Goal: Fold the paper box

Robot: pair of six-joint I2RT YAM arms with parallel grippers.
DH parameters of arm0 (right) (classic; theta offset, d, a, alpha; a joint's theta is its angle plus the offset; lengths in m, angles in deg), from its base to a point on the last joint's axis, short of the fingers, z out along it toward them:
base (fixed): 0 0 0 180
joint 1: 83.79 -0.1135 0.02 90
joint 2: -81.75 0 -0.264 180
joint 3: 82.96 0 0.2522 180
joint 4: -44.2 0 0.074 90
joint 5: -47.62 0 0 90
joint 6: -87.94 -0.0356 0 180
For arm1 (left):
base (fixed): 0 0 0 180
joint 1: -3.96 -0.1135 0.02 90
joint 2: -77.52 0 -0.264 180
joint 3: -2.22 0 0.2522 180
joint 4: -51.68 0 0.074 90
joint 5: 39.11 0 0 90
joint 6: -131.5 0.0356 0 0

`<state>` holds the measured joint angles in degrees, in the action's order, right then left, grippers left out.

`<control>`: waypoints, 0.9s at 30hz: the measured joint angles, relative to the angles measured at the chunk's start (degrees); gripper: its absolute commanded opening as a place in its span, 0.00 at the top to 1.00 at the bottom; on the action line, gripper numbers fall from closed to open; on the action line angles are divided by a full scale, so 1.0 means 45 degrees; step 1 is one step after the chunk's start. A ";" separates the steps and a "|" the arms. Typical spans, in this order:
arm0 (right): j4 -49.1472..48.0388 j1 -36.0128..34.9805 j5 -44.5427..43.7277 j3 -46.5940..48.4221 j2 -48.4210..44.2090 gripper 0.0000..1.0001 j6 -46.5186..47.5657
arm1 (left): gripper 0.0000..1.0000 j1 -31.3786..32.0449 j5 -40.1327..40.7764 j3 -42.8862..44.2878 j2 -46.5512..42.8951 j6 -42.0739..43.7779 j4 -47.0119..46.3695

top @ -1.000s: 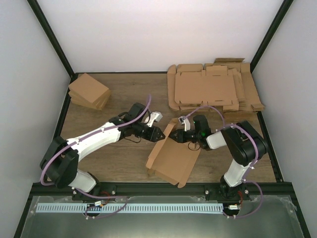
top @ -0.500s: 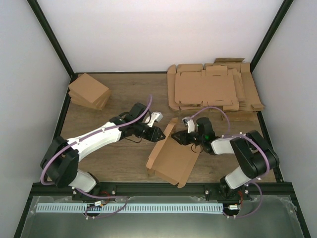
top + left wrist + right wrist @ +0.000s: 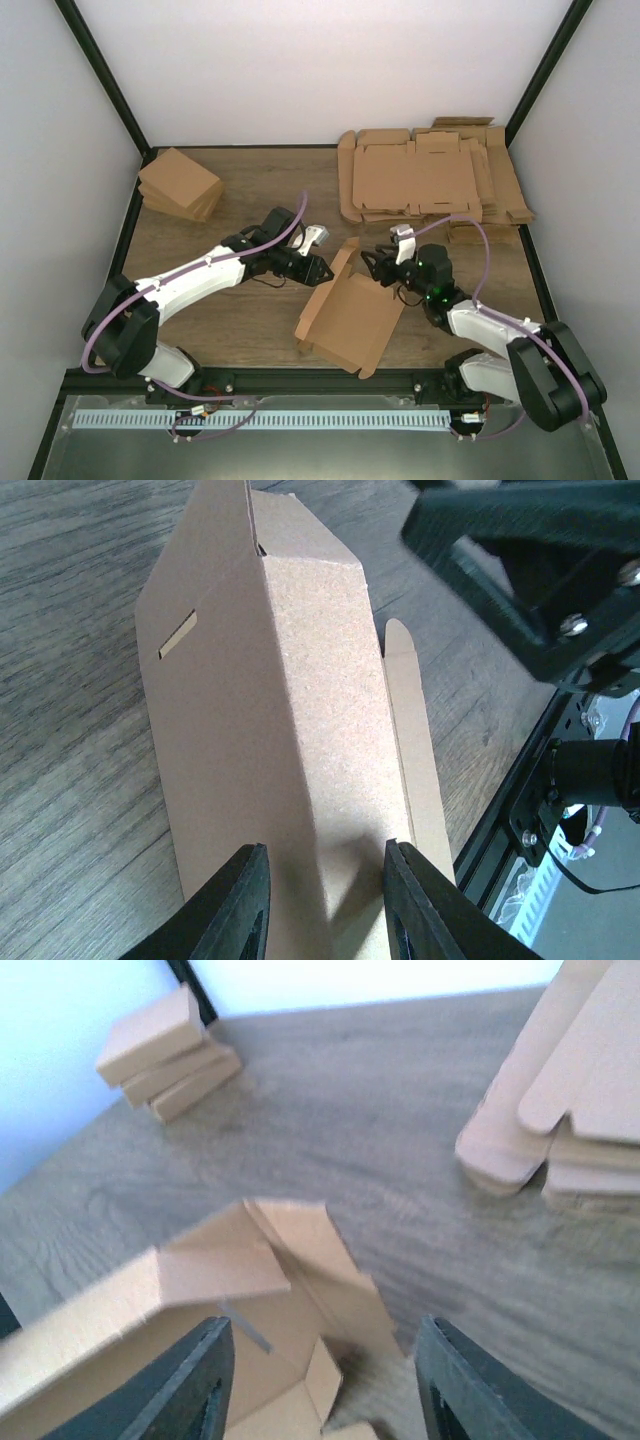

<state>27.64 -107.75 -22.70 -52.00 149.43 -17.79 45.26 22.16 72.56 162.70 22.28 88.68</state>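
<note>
Close to the near edge of the table (image 3: 240,330), about midway along it, the paper box (image 3: 350,318) is seen. It is plain brown and unprinted, its base lying flat and askew. One long wall, cut with a slot, is raised on the far left side. That wall is seen between the spread fingers of the left pincer (image 3: 326,268). The right pincer (image 3: 368,266) is held spread above the box's far corner. Flat sheets (image 3: 430,180) are piled at the far right corner, and small boxes (image 3: 180,185) at the far left.
</note>
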 measured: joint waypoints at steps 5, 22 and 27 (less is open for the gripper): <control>-0.0743 0.0000 -0.1117 -0.0151 -0.1141 0.17 0.0384 | 0.66 0.0000 0.0000 0.0000 0.0000 0.0000 0.0000; 0.1205 0.0000 -0.3045 0.2166 -0.0102 0.19 0.1545 | 0.66 0.0000 -0.0015 0.0000 0.0000 0.0005 0.0000; 0.0869 0.0102 -0.1923 0.1001 0.0112 0.22 0.2880 | 0.66 0.0000 -0.0029 0.0000 0.0000 0.0039 -0.0005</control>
<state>31.55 -107.29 -31.36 -47.50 149.94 -4.83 45.26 22.03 72.56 162.70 22.45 88.66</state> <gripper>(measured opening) 0.804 0.342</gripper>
